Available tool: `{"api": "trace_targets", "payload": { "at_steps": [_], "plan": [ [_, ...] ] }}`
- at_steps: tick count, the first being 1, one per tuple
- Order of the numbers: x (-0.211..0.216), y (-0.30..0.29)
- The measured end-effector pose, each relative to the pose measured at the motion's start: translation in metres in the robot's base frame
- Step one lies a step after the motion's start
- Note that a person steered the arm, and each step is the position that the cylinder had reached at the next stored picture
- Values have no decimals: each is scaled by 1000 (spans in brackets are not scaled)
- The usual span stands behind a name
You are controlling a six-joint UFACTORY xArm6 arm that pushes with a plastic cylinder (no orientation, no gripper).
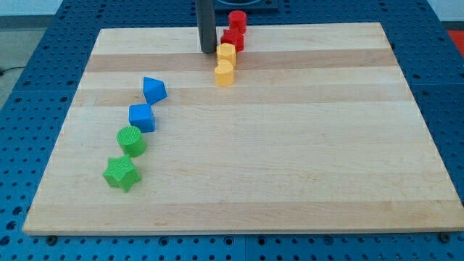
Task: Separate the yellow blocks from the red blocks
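**Operator:** Where does your tip stand, and where are the blocks I care about?

**Arm:** You will find my tip [208, 51] near the view's top, resting on the wooden board [290, 159]. It stands just beside the left edge of the column of red and yellow blocks, about level with the gap between the lower red block [232, 39] and the upper yellow block [226, 53]. From this angle I cannot tell you whether it touches either one.

**Operator:** How do the four lie?

**Arm:** In a short line slanting down to the view's left. The red cylinder [237, 20] sits topmost, the second red block right under it, then the upper yellow, then the lower yellow block [225, 73]. Each appears to touch its neighbour, so the colours are not yet apart.

**Operator:** And your jaws?

**Arm:** You gave me none; I end in a plain rod, so there is nothing released or clenched to report.

**Operator:** Anything else on the board?

**Arm:** Well apart at the view's left: a blue block [154, 90], a blue cube [142, 117], a green cylinder [132, 140] and a green star [120, 173], running down in a diagonal.
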State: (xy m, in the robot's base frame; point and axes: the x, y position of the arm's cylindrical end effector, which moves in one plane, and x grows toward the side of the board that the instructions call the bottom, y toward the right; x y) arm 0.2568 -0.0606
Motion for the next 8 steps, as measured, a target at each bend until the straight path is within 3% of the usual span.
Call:
{"api": "trace_targets", "payload": {
  "at_steps": [2,4,8],
  "plan": [
    [12,26],
    [71,23],
    [56,117]
  ]
}}
